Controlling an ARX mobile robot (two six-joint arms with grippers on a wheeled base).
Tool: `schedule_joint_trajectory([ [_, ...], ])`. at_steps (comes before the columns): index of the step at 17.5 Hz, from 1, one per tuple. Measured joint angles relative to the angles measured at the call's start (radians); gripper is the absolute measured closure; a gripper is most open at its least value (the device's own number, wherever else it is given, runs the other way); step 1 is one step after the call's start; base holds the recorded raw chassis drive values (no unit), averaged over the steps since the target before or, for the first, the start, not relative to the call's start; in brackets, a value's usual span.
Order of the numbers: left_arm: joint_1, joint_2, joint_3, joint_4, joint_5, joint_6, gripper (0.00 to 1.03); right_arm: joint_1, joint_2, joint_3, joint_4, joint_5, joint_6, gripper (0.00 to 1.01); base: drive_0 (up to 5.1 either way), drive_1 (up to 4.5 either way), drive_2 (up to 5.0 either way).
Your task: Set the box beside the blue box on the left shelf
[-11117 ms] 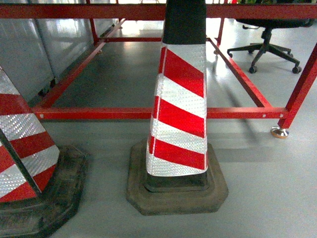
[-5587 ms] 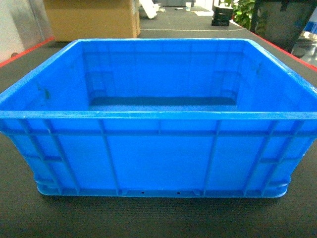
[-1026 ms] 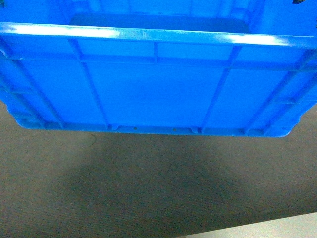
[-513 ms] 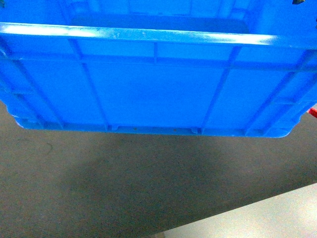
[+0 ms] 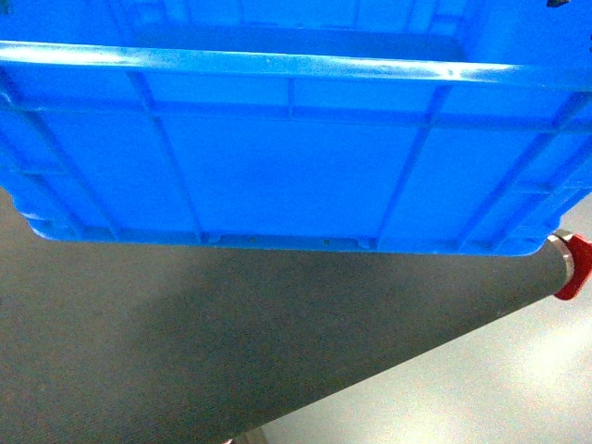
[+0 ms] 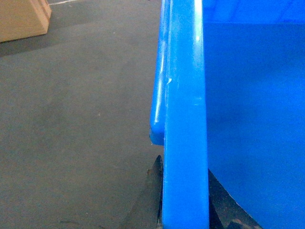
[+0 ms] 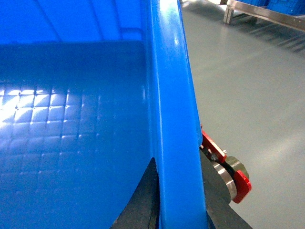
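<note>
The box [image 5: 287, 157], a large bright blue ribbed crate, fills the upper half of the head view and hangs above the dark table top [image 5: 185, 351]. My left gripper [image 6: 186, 212] is shut on the box's left rim [image 6: 186, 119], with a dark finger [image 6: 153, 200] outside it. My right gripper [image 7: 180, 212] is shut on the right rim [image 7: 171, 95], one finger [image 7: 143, 202] inside the box. Far off at the top right of the right wrist view, a silver rack rail [image 7: 267, 13] that looks like the left shelf carries a sliver of blue [image 7: 286, 4].
The table's red corner fitting [image 5: 575, 266] with a steel disc [image 7: 228, 174] sits just under the box's right end. Grey floor [image 5: 462, 388] lies beyond the table edge. A cardboard box [image 6: 24, 19] stands on the table to the far left.
The box keeps its place in the head view while the table slides away beneath it. More grey floor shows at the lower right, and the red table corner has come into sight.
</note>
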Motion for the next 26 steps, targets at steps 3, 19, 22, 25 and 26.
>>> schedule_joint_trajectory([
  [3,0.000,0.000,0.000,-0.001,0.000,0.000,0.94,0.000,0.000,0.000,0.000,0.000,0.000,0.92,-1.4,-1.44,-1.4],
  [19,0.000,0.000,0.000,-0.002,0.000,0.000,0.94,0.000,0.000,0.000,0.000,0.000,0.000,0.92,-1.4,-1.39,-1.4],
  [22,0.000,0.000,0.000,-0.001,0.000,0.000,0.94,0.000,0.000,0.000,0.000,0.000,0.000,0.92,-1.4,-1.41,-1.4],
  [25,0.000,0.000,0.000,-0.001,0.000,0.000,0.94,0.000,0.000,0.000,-0.001,0.000,-0.001,0.92,-1.4,-1.36,-1.4],
  [26,0.000,0.000,0.000,0.000,0.000,0.000,0.94,0.000,0.000,0.000,0.000,0.001,-0.001,0.92,-1.3,-1.35,-1.3],
])
